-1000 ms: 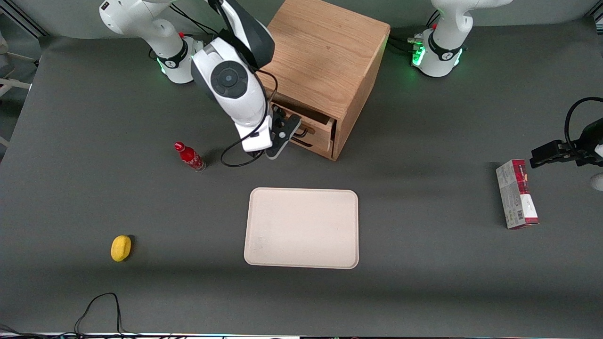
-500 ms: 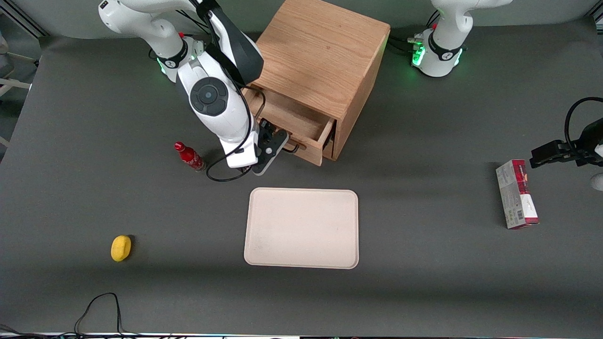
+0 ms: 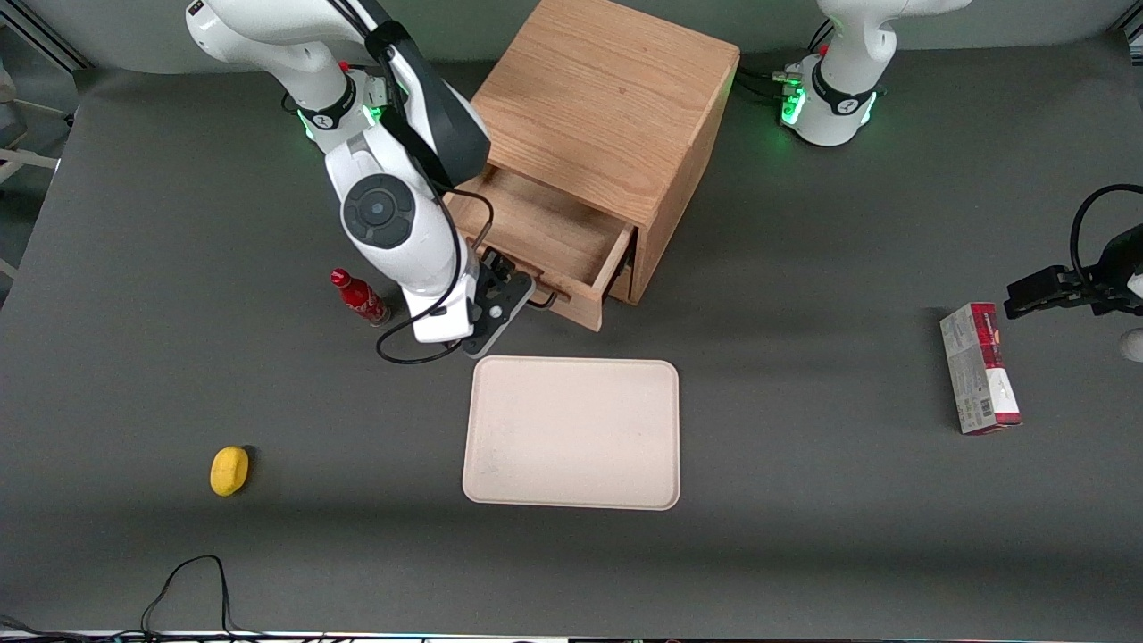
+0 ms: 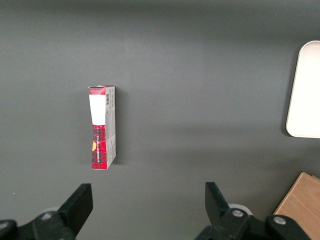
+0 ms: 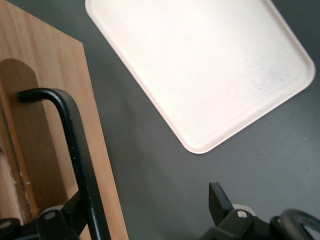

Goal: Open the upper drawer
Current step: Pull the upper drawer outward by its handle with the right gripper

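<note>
Reading the front view, I see the upper drawer (image 3: 545,241) pulled well out of the cabinet (image 3: 607,107), its inside bare wood; my gripper (image 3: 525,297) sits at the drawer's front, at the black handle (image 5: 75,150); fingers stand apart, one finger (image 5: 217,200) clear of the handle, which passes beside the other; tray (image 3: 571,433) lies on the table (image 3: 804,536) nearer the camera; red bottle (image 3: 359,297) stands beside the arm.

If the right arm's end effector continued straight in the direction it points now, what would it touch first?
Probably the upper drawer: the end effector points at its front, fingers straddling the black handle. Depth is unclear.
</note>
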